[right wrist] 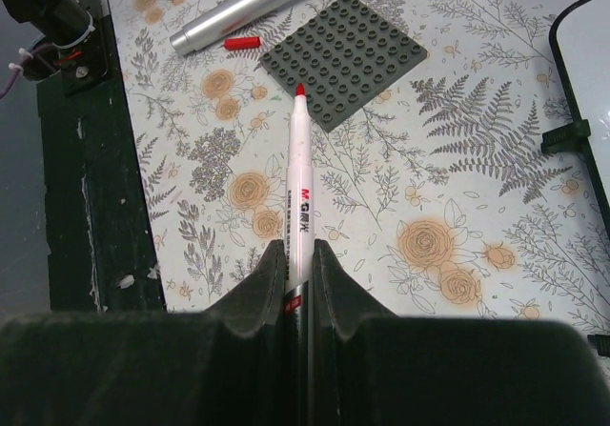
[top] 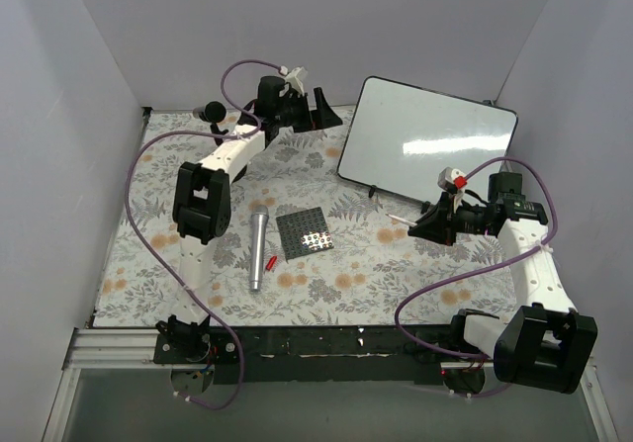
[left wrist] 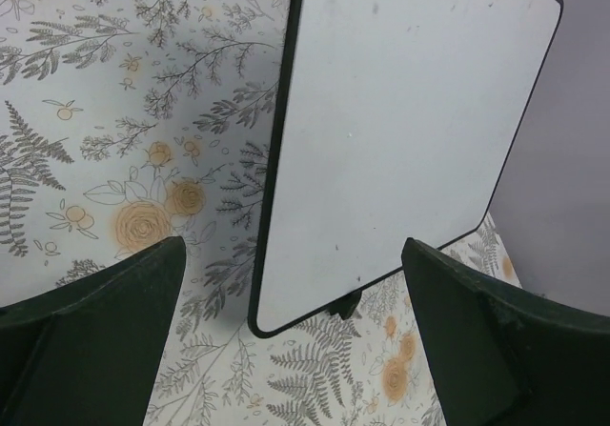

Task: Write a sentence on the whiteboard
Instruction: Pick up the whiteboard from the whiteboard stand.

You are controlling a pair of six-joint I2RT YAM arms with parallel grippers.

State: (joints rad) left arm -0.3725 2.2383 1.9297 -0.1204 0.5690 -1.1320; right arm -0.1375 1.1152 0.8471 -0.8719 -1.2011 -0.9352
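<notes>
The whiteboard [top: 425, 140] stands tilted on small black feet at the back right, its glossy face blank; no red sentence shows on it. My right gripper [top: 427, 226] is shut on a white marker [right wrist: 301, 178] with its bare red tip [right wrist: 299, 90] pointing left, high over the cloth in front of the board's lower edge. Only the board's corner [right wrist: 591, 92] shows in the right wrist view. My left gripper [top: 326, 111] is open and empty, held left of the board and facing it; in the left wrist view the board [left wrist: 400, 131] fills the space between the fingers [left wrist: 95, 331].
A dark studded square plate [top: 304, 231], a silver cylinder [top: 257, 249] and a small red marker cap [top: 270, 261] lie on the floral cloth at centre left. A black round object [top: 213, 113] sits at the back left. White walls enclose the table.
</notes>
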